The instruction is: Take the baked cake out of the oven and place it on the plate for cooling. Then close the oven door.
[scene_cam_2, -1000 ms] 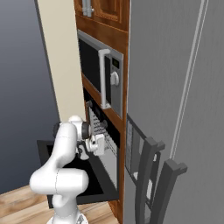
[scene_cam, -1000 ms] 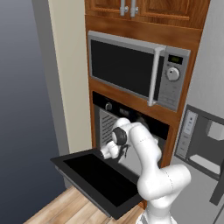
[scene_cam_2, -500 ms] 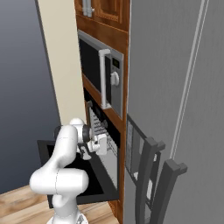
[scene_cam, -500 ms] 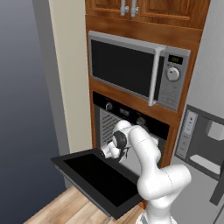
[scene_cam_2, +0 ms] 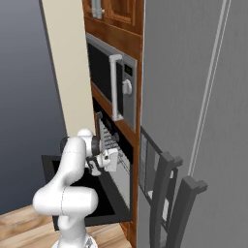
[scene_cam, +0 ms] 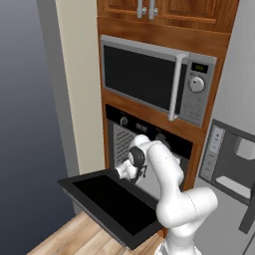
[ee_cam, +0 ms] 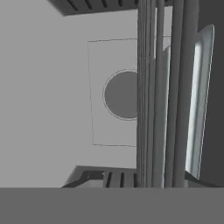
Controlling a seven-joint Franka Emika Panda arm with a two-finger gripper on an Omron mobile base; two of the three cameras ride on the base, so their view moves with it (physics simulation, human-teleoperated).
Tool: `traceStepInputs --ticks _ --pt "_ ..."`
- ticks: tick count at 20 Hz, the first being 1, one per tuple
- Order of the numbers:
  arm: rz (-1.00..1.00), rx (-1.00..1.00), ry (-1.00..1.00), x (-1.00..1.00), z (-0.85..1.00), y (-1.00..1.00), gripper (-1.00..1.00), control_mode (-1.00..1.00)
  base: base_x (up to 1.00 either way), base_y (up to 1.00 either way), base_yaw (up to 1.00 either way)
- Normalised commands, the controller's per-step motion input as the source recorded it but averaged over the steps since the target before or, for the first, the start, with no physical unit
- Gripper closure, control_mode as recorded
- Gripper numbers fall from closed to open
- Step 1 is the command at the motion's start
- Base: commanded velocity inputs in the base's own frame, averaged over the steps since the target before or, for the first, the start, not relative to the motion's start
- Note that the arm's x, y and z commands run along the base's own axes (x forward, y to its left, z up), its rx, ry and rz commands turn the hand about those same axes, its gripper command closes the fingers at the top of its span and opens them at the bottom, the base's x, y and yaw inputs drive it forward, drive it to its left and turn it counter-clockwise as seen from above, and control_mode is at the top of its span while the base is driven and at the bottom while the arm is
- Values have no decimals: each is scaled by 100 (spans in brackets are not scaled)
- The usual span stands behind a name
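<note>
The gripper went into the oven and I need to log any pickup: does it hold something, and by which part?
Cannot be told. The gripper is shut at the oven mouth, but no cake shows between its fingers.

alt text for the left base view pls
A white robot arm reaches into an open black wall oven, whose oven door lies folded down flat. A silver microwave sits above, framed by wood cabinetry.

The white arm (scene_cam: 172,184) bends forward, elbow high; its gripper (scene_cam: 122,172) is closed (fingertips themselves hidden).
</note>
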Motion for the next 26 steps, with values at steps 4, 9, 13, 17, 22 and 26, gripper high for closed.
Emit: traceStepInputs --ticks 4,9,13,17,22,26 --pt "6 16 17 -5 -34 69 100 -100 0 0 0" --pt "9 17 18 -21 -36 73 100 -100 0 0 0" --pt "10 19 22 -31 -32 80 100 -100 0 0 0" --pt "11 20 22 -44 -30 87 100 -100 0 0 0" --pt "11 16 17 -61 -35 99 100 -100 0 0 0" --pt "11 12 10 -71 -38 100 100 -100 0 0 0"
